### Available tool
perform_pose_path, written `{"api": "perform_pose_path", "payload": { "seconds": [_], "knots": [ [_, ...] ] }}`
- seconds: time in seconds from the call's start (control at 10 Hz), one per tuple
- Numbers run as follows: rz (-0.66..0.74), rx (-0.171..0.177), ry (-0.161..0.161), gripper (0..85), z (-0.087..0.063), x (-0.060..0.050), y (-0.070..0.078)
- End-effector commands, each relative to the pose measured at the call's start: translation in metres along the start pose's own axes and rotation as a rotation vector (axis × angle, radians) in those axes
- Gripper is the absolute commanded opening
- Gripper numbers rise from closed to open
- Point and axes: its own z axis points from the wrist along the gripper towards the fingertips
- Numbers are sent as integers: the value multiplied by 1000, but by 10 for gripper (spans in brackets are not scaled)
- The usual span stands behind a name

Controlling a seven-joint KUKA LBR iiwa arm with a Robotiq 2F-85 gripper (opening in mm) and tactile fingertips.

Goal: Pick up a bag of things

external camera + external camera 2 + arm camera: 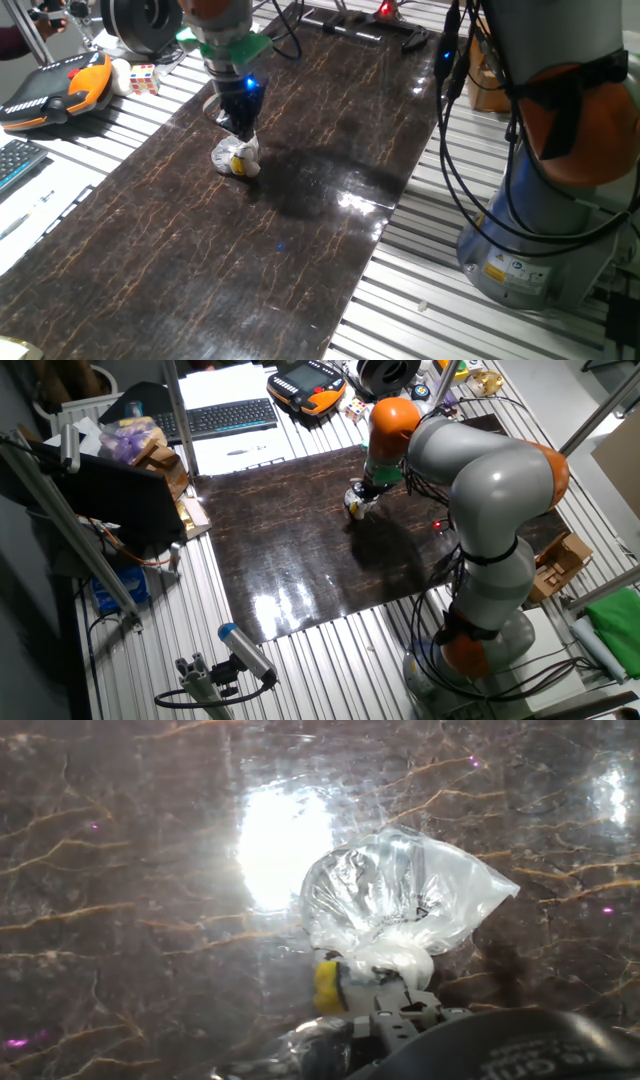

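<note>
One bag of things lies on the dark veined slab of the bench, toward its far left part in one fixed view; wrinkly clear plastic, a yellow item and white bits showing through; the gripper stands upright directly over it, tips down at the bag's top, blue light glowing on the hand above; whether the jaws actually pinch the plastic cannot be told from this side. In the other fixed view the bag sits on the slab under the gripper, the grey and orange arm arching over from the base at the bench's edge. Hand view: the bag fills the middle, clear film ballooned upward in frame, its lower part with the yellow piece meeting the dark gripper body at the bottom edge; jaws mostly out of frame, gap not readable. A multicoloured puzzle cube rests well apart on the slatted bench, beside an orange and black pendant; a keyboard lies beyond the slab.
</note>
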Motion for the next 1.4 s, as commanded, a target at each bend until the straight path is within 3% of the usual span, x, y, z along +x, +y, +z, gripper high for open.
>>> {"api": "perform_pose_path", "payload": {
  "seconds": [0.0, 0.6, 0.7, 0.9, 1.1, 1.2, 1.3],
  "knots": [
    [-3, -6, 2, 7, 2, 0, 1],
    [16, -45, 0, 7, 10, 1, 3],
    [15, -45, 14, 7, 10, 1, 3],
    [11, -10, 20, 7, 10, 1, 3],
    [-9, -3, 19, 7, 10, 1, 3],
    [-21, -12, 9, 43, 9, 0, 3],
    [-15, -5, -15, 390, 9, 0, 4]
  ]
}}
